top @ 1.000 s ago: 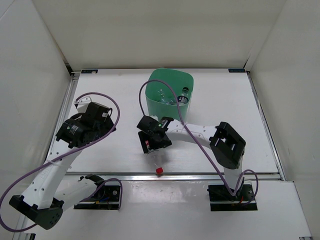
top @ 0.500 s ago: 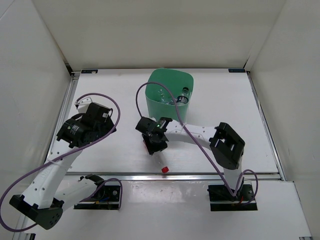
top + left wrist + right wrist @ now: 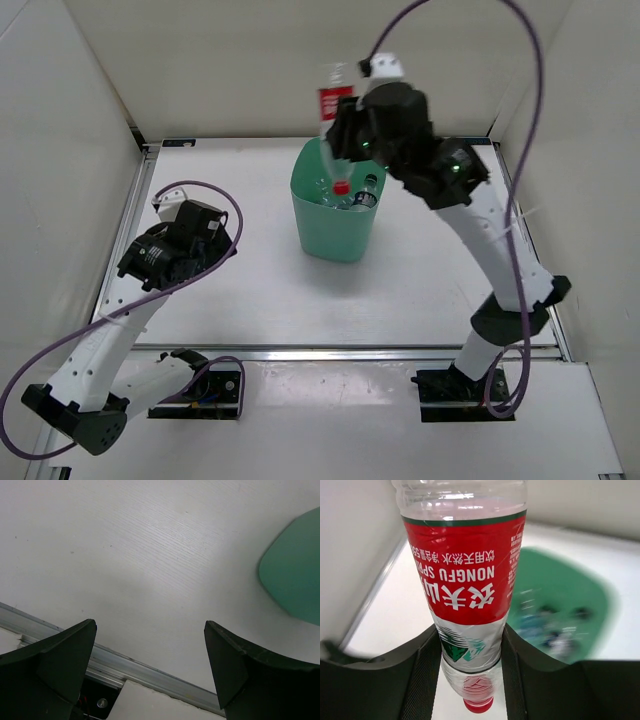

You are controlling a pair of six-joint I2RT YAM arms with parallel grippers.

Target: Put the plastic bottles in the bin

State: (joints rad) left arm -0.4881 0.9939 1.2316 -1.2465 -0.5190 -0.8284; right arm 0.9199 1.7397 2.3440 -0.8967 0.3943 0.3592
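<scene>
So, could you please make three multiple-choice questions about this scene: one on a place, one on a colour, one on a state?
1. Where is the red-labelled bottle?
A) lying flat
B) standing on its base
C) held in the air by the right gripper

2. Which colour is its cap?
A) red
B) white
C) blue

3. How is the left gripper?
A) shut on a bottle
B) open and empty
C) shut on a cable

1 C: that gripper clamps it high, cap downward.
2 A: the cap shows red.
3 B: its fingers stand wide apart, with only table between.
</scene>
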